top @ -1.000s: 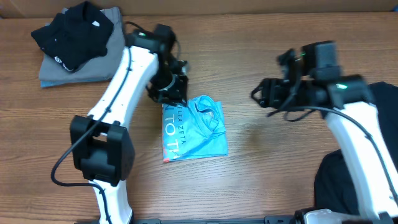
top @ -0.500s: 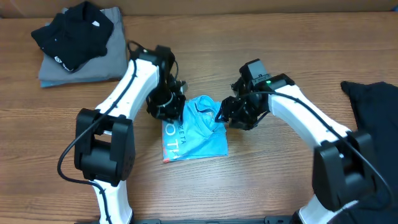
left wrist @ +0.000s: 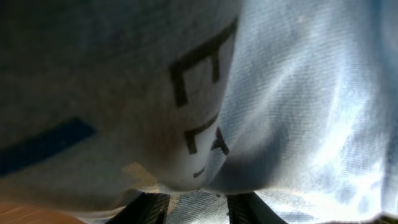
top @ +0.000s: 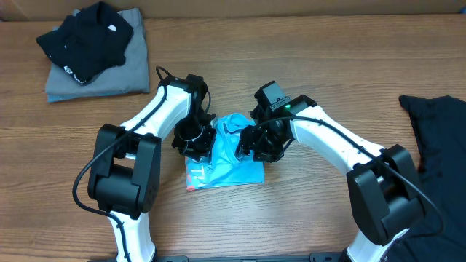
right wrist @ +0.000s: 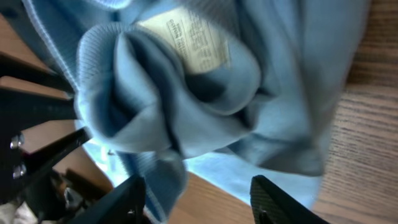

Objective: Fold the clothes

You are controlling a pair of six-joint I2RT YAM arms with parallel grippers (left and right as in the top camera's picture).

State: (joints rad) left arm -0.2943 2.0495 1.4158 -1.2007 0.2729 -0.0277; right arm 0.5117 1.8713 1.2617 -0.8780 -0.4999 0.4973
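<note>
right claw (top: 247,145) now over blue t-shirt (top: 233,169), beside left claw (top: 203,151).

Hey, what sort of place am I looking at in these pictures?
Most likely a robotics lab bench set up for folding laundry: two robot arms reach over a light blue T-shirt on a wood-grain table, with a stack of folded clothes in one corner.

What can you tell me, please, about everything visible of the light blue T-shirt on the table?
The light blue T-shirt is soft, cotton-like knit, folded into a packet mid-table, with white and dark lettering along its left side. Its ribbed collar is bunched, with a pale label showing inside. The left gripper is at its left side, part open; the right gripper straddles the collar, open. It rests on the wooden table.
</note>
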